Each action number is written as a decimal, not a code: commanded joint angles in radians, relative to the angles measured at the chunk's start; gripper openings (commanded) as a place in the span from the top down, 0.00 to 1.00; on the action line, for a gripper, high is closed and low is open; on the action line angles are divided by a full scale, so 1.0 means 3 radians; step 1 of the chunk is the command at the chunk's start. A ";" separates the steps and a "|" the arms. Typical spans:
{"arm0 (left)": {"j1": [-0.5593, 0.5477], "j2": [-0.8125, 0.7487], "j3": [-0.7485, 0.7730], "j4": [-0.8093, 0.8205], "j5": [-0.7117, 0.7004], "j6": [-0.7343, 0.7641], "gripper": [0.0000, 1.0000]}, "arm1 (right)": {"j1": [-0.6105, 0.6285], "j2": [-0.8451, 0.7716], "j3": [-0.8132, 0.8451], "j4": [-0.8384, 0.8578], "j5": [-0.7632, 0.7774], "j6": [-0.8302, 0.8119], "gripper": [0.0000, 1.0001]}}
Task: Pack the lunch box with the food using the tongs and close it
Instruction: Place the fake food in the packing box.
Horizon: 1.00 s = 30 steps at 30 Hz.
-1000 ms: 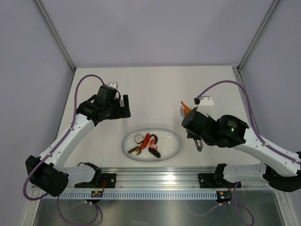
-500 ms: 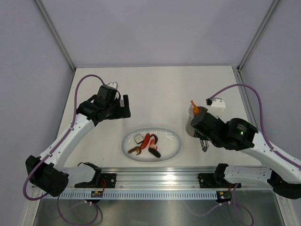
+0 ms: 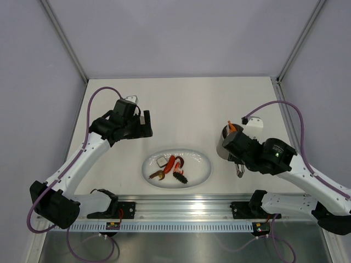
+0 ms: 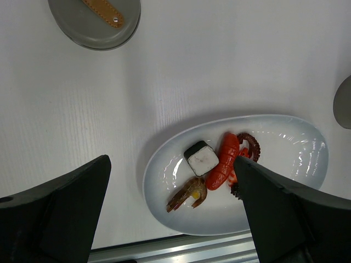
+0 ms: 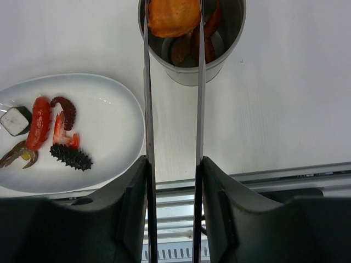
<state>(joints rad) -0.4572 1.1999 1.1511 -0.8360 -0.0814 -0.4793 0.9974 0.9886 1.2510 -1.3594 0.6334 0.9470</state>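
Note:
My right gripper (image 5: 173, 164) is shut on the silver tongs (image 5: 147, 98), whose two arms run up to the dark grey lunch box (image 5: 219, 57). An orange food piece (image 5: 173, 15) sits between the tong tips at the box's mouth, above other pieces inside. In the top view the tongs' tail (image 3: 239, 171) sticks out below the right gripper (image 3: 235, 150), beside the lunch box (image 3: 224, 145). The white plate (image 4: 164, 164) holds a red sausage (image 4: 224, 161), a white square (image 4: 202, 159), a brown clawed piece (image 4: 188, 194) and a dark ridged piece (image 5: 71, 157). My left gripper (image 4: 171, 164) hangs open above the plate.
The round grey lid (image 4: 82, 27) with its tan leather strap lies on the table beyond the plate, under the left arm. The plate (image 3: 205, 170) sits near the metal rail (image 3: 186, 207) at the table's front edge. Grey walls enclose the table.
My right arm has shifted the tongs and the orange piece a little to the right, at the lunch box. The left arm has not moved.

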 commanded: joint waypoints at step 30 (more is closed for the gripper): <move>-0.0015 -0.0027 -0.0022 0.0148 0.0052 0.0013 0.01 | -0.0037 0.0135 0.0293 -0.0914 0.0082 -0.0083 0.72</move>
<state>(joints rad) -0.4572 1.1999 1.1511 -0.8352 -0.0776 -0.4793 0.9943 1.0225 1.2652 -1.3602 0.6262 0.9287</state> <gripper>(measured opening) 0.988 0.326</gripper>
